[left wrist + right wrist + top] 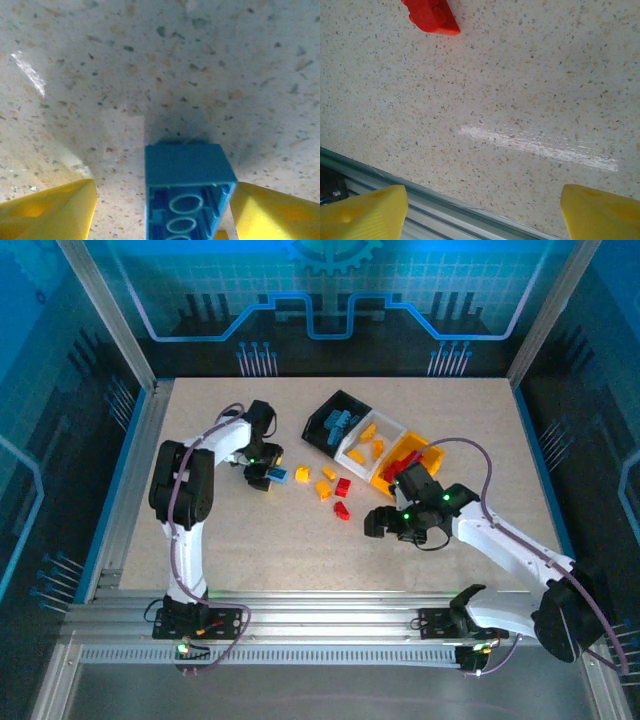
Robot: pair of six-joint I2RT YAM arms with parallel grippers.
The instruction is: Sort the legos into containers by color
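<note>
Yellow fingers (pixel 50 212) of my left gripper (pixel 162 215) stand open around a blue brick (pixel 187 170) (no squeeze yet); next, pinch and lift. Meanwhile my right gripper (pixel 485 210) hangs open, empty.

A: What sort of place is this?
B: A robotics lab cell. An aluminium-profile frame (pixel 105 310) walls in a speckled table (pixel 300 540), with blue panels (pixel 330 252) behind it, printed with a gear and circuit lines.
A: Anything else?
B: Two robot arms, the left arm (pixel 180 490) and the right arm (pixel 500 540), bolted to slotted rails (pixel 330 625), with cables looping along them. Legos (pixel 340 487) lie beside containers (pixel 392 430).
</note>
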